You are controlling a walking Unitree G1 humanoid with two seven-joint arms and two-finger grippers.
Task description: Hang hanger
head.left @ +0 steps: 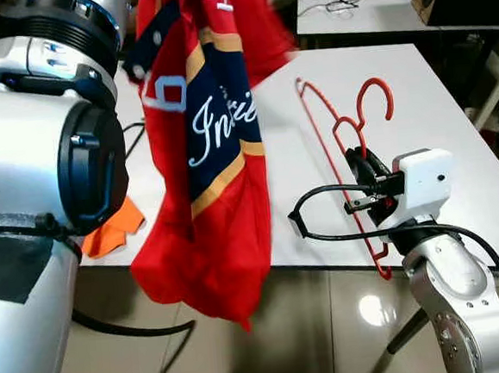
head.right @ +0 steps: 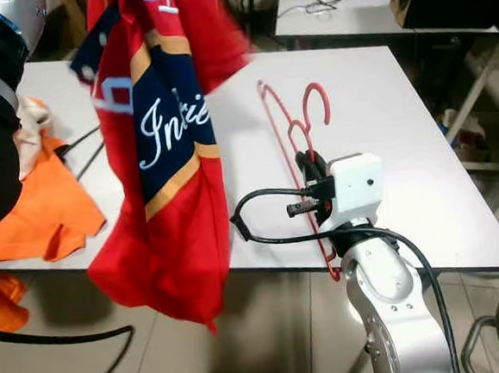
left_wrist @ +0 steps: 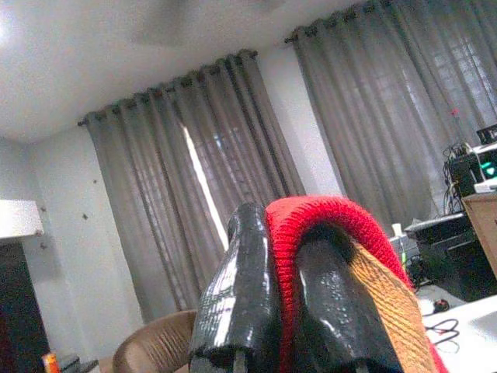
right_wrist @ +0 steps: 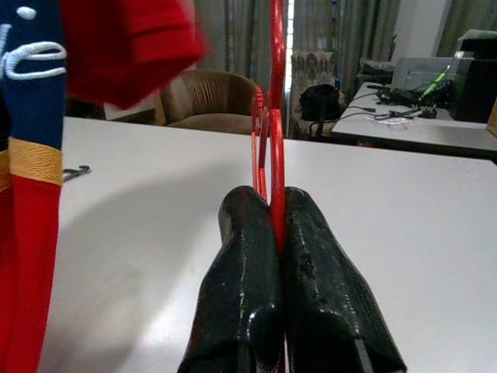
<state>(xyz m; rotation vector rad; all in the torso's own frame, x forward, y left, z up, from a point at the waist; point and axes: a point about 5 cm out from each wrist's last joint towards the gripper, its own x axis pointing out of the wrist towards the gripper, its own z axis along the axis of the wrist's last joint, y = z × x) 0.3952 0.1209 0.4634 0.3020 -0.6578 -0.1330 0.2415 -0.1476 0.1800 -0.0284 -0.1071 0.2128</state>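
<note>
Both pincers were squeezed tight.
The right pincer [right_wrist: 273,233] pinched the red hanger [head.left: 343,144] over the white bench [head.left: 434,120]; the left pincer [left_wrist: 283,264] gripped the red jersey [head.left: 209,172] beside it.

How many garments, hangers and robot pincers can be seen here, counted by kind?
Garments: 3, the red, navy and gold jersey held up by the left pincer, and the orange and beige cloths on the white table.
Hangers: 1, the red wire hanger, gripped by the right pincer.
Pincers: 2.
Total: 6.
</note>
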